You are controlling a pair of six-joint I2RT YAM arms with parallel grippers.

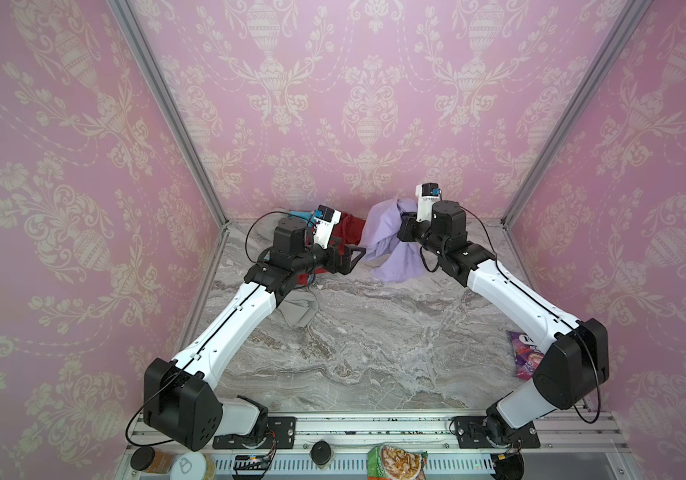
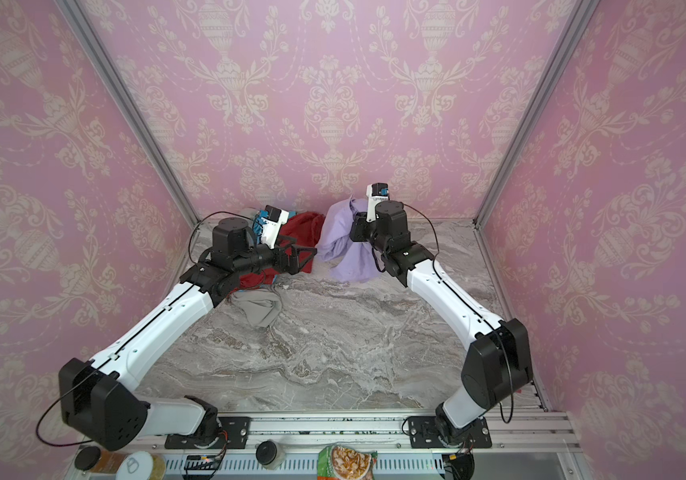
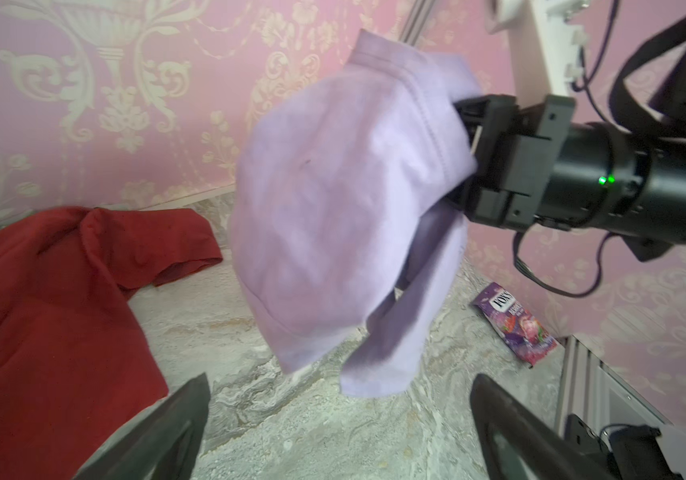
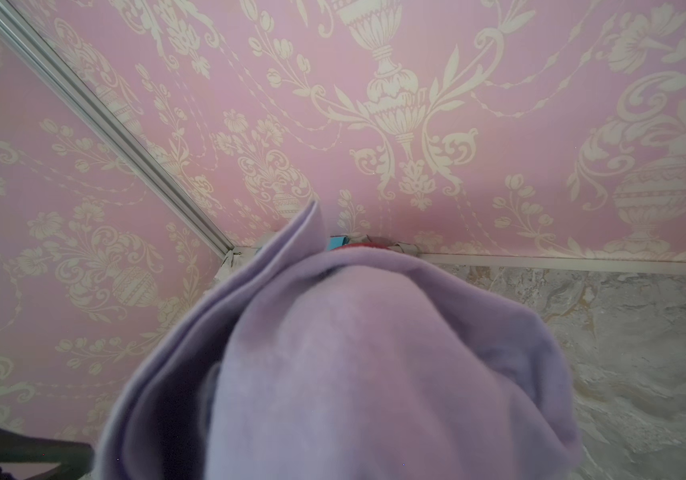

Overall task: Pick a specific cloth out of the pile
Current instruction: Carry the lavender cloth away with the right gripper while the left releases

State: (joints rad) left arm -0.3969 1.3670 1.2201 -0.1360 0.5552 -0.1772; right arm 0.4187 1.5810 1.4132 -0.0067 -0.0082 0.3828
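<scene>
On my screen the pink wallpapered walls (image 1: 333,83) close in a grey marble tabletop (image 1: 374,353), with both arms reaching toward the far edge. The cloth (image 1: 387,245), pale lavender, hangs lifted off the marble at the back, right of centre and apart from the pile (image 1: 351,230). I cannot tell whether its lowest fold brushes the surface. The pile sits to its left under my left arm: a dark red garment (image 3: 62,291) spread widest, a grey one (image 1: 299,309) nearer me, and a sliver of turquoise (image 1: 301,215) at the back. My right gripper (image 3: 468,153) is clamped on the cloth, its fingers buried in the bunched fabric, which fills the right wrist view (image 4: 374,374). My left gripper (image 1: 349,257) stands wide apart and empty, just beside the cloth's hanging edge, over the red garment's margin. A small purple snack packet (image 1: 524,353) lies by the right wall, well apart from everything
</scene>
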